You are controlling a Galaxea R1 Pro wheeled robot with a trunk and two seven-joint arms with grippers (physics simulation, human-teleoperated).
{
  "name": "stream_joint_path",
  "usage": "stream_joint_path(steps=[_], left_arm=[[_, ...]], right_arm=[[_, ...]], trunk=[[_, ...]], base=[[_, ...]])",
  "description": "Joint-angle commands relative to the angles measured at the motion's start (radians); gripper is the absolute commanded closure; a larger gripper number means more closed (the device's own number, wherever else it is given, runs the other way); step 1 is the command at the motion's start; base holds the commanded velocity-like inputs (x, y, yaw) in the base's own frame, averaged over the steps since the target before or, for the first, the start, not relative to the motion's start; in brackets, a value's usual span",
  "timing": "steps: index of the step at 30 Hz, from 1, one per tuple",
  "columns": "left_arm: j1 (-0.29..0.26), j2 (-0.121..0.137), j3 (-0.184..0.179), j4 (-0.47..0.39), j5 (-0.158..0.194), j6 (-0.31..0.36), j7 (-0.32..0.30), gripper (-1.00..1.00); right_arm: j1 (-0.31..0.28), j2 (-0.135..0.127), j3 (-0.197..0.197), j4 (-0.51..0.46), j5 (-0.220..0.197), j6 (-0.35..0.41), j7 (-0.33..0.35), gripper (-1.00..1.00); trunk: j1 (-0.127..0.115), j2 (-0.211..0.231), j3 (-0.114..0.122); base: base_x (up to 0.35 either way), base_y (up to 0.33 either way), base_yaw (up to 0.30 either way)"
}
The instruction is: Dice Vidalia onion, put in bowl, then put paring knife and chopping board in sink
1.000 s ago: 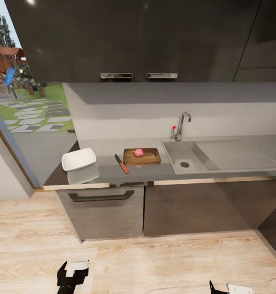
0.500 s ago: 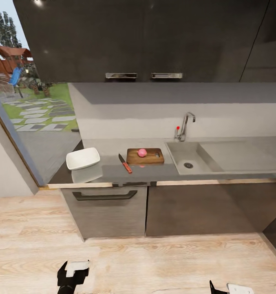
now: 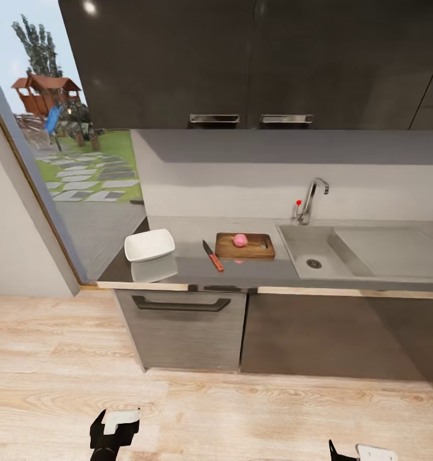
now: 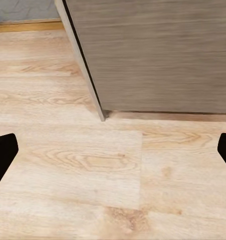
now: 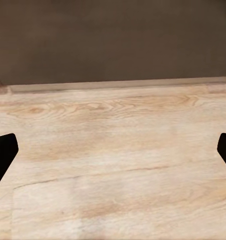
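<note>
So the whole view has slid right compared with a moment ago, which looks like the robot turning or rolling, not the stuff moving: the Vidalia onion [image 3: 240, 240] sits whole on the chopping board [image 3: 245, 246], paring knife [image 3: 212, 255] just beside it on the countertop [image 3: 184, 269], bowl [image 3: 149, 245] further left, sink [image 3: 318, 257] empty. Both the left claw [image 4: 113, 155] and right claw [image 5: 113, 155] hang low over the wood floor [image 3: 56, 358], spread wide, holding nothing. My guess: it's lining up to grab the knife next.

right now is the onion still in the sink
No, the Vidalia onion sits on the chopping board on the countertop, beside the sink, whose basin holds nothing but its drain.
</note>
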Motion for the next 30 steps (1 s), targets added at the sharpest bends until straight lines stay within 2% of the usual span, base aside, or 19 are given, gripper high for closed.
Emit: stream_joint_path(steps=[1, 16, 30], left_arm=[[-0.002, 0.000, -0.009, 0.004, 0.009, -0.005, 0.000, -1.00], [-0.002, 0.000, -0.009, 0.004, 0.009, -0.005, 0.000, -1.00], [-0.002, 0.000, -0.009, 0.004, 0.009, -0.004, 0.000, -1.00]], right_arm=[[-0.001, 0.001, -0.007, 0.001, 0.010, -0.004, 0.002, -1.00], [-0.001, 0.001, -0.006, 0.001, 0.010, -0.003, 0.002, -1.00], [-0.001, 0.001, -0.006, 0.001, 0.010, -0.004, 0.002, -1.00]], trunk=[[0.000, -0.001, -0.001], [0.000, -0.001, -0.001], [0.000, -0.001, -0.001]], base=[[0.000, 0.000, 0.024], [0.000, 0.012, 0.004], [0.000, 0.264, 0.000]])
